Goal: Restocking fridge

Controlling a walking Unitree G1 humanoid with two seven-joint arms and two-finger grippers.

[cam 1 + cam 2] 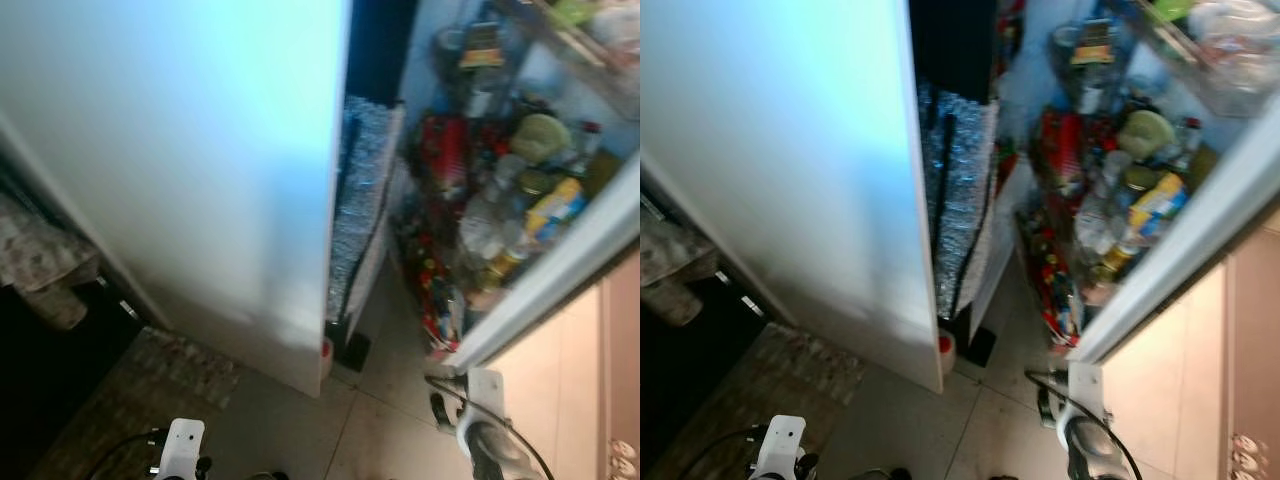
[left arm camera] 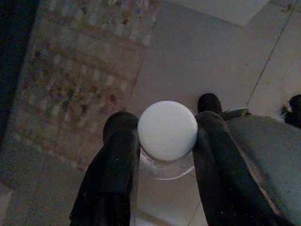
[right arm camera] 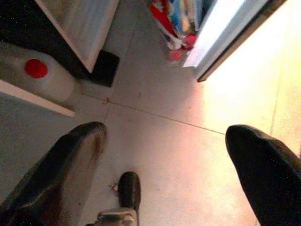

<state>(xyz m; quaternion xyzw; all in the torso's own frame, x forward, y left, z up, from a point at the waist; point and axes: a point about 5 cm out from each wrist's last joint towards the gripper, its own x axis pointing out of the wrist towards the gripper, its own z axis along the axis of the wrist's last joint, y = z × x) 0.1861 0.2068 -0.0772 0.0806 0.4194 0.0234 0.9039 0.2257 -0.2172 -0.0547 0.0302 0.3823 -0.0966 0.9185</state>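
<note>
Pretty blurry shot from the head cameras, so a lot of this is mush. The fridge door (image 1: 200, 170) on the left is a big pale slab that hides most of the fridge body behind it. The other door (image 1: 540, 270) swings out on the right, and its shelves are crammed with jars, bottles and red packets (image 1: 445, 150), but none of the labels can be read; there's a yellow-and-blue carton (image 1: 555, 205) whose print is just smear.

The left pincer (image 2: 165, 136) hangs low over the tile floor (image 2: 211, 52) next to a patterned rug (image 2: 75, 80), and it's clamped on a clear bottle (image 2: 167, 162) with a white cap (image 2: 167, 130), one finger each side of the neck. Only the cap and shoulder show; the rest is cut off.

The right pincer (image 3: 169, 141) is spread wide with nothing in it, over the floor. Beyond it sits a white jug (image 3: 44, 75) with a red cap by the door's bottom corner, partly hidden.
</note>
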